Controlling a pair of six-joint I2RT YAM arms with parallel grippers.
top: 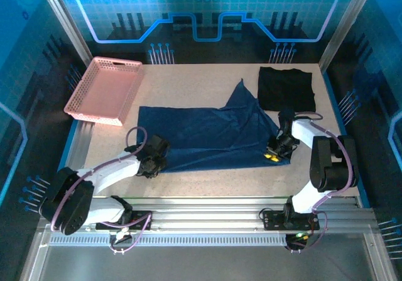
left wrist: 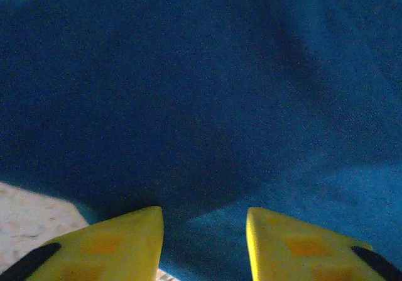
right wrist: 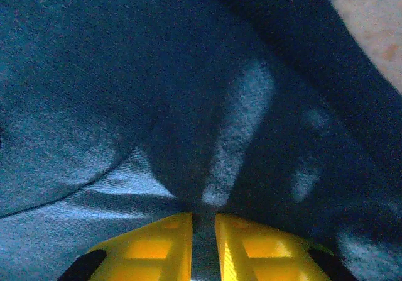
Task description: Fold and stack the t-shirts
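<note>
A navy blue t-shirt [top: 207, 136] lies spread across the middle of the table, with one corner peaked toward the back. A plain black t-shirt [top: 286, 88] sits folded to a square at the back right. My left gripper [top: 154, 161] is at the navy shirt's near left corner. In the left wrist view its yellow fingers [left wrist: 125, 243] stand apart around the gripper's middle [left wrist: 204, 213], with navy cloth [left wrist: 201, 92] lying flat between and ahead of them. At the near right corner, my right gripper [top: 271, 156] [right wrist: 203, 218] is slightly open at a thin fold of the navy cloth [right wrist: 94, 105].
A pink perforated basket [top: 103, 89] stands at the back left. Bare speckled tabletop [top: 213, 180] runs along the front of the navy shirt. The frame's metal posts rise at the back corners.
</note>
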